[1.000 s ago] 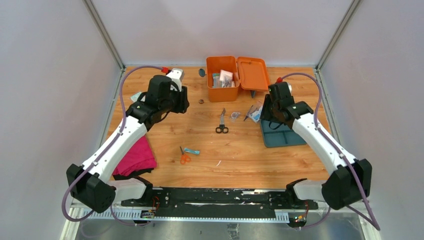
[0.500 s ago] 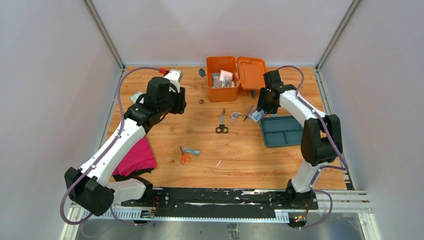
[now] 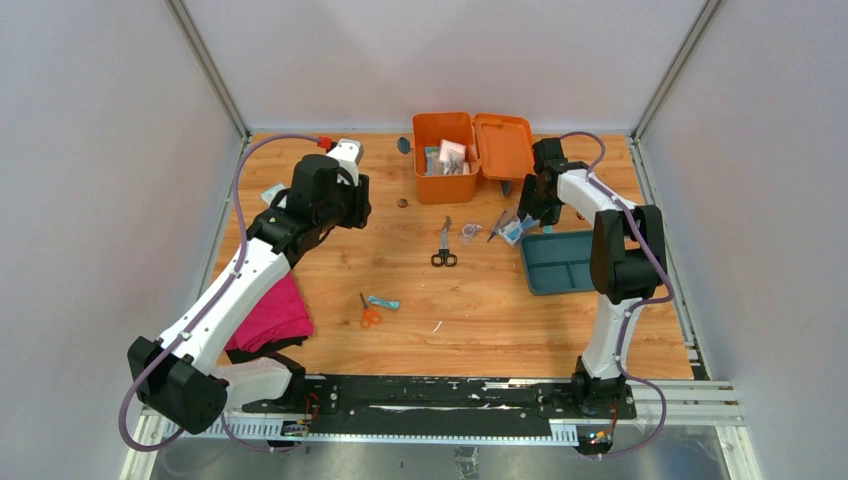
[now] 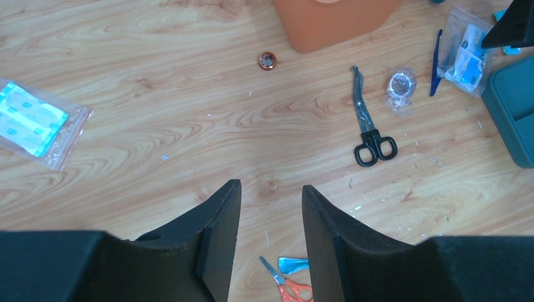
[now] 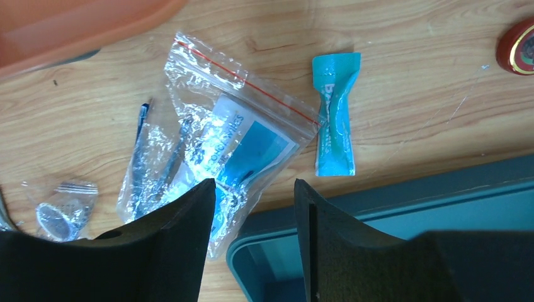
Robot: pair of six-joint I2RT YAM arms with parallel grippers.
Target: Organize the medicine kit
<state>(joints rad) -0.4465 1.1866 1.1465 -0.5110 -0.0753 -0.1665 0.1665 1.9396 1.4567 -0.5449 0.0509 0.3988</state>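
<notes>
The orange medicine kit [image 3: 443, 172] stands open at the back middle, lid [image 3: 505, 147] laid to the right, with packets inside. My right gripper [image 3: 520, 217] is open and empty, just right of the lid's front. In the right wrist view it [image 5: 255, 182] hovers over a clear zip bag with a blue-white packet [image 5: 233, 148] and the teal tray's corner [image 5: 409, 207]. A teal sachet [image 5: 335, 123] lies beside the bag. My left gripper [image 3: 355, 207] is open and empty, left of the kit, above bare wood [image 4: 271, 187].
Black scissors [image 3: 444, 245], a small bagged roll [image 4: 400, 85] and blue tweezers [image 5: 140, 151] lie in front of the kit. Orange scissors [image 3: 369, 313] and a blue sachet [image 3: 384, 302] lie nearer. A bagged teal packet [image 4: 34, 123], a small round tin [image 4: 267, 60] and a pink cloth [image 3: 268, 312] sit left.
The right arm has folded upright and its gripper has shifted slightly back toward the kit's lid, over the zip bag. The left arm has barely moved.
</notes>
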